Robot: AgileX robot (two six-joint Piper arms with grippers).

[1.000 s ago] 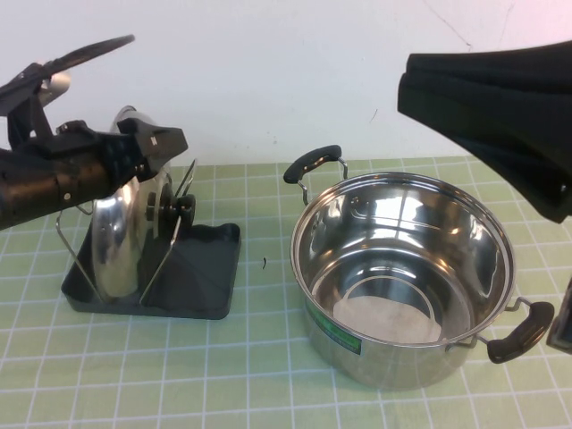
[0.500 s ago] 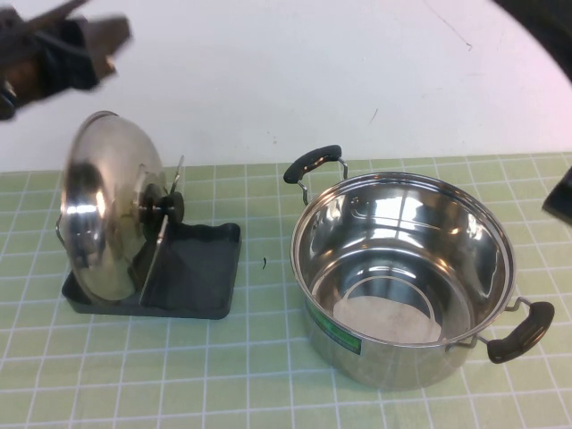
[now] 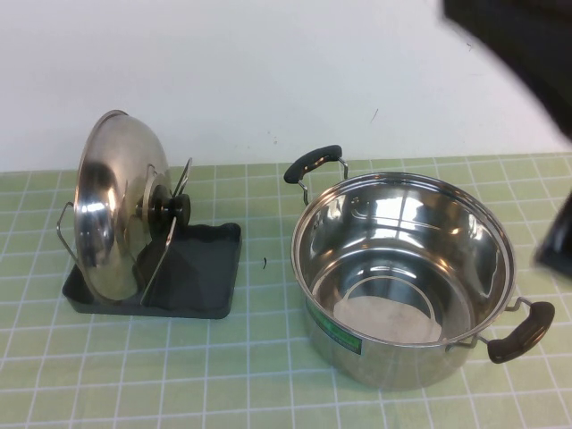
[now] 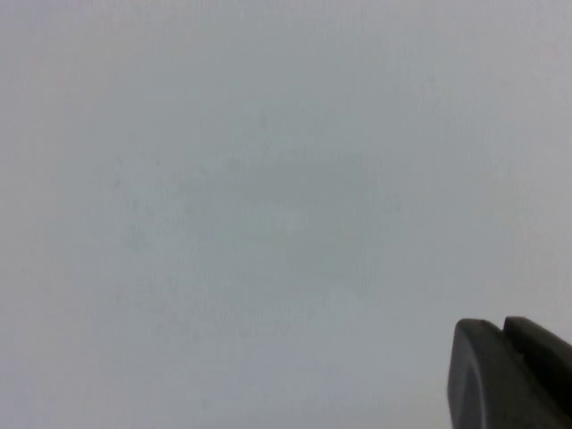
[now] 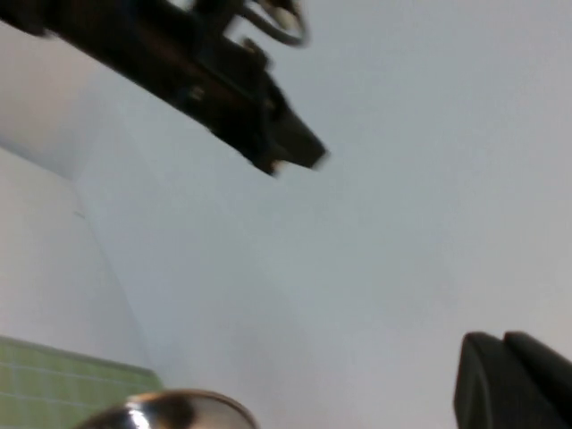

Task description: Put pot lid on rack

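Observation:
The pot lid (image 3: 107, 210) stands on edge in the rack (image 3: 201, 268) at the table's left, leaning on the wire uprights, with its black knob (image 3: 165, 207) facing right. Neither gripper touches it. My left gripper (image 4: 500, 326) is out of the high view; it is raised and faces the white wall, fingertips together and empty. It also shows in the right wrist view (image 5: 299, 156), high in the air. My right gripper (image 5: 502, 338) is raised too, fingertips together and empty. The right arm (image 3: 518, 45) is a dark blur at the top right.
The steel pot (image 3: 402, 277) with two black handles stands open at the right of the green checked mat (image 3: 268, 375). The white wall runs along the back. A dark part (image 3: 556, 241) shows at the right edge.
My left arm has let go of the lid and lifted up and away, out of the high view. The lid stays in the rack. The right arm has risen.

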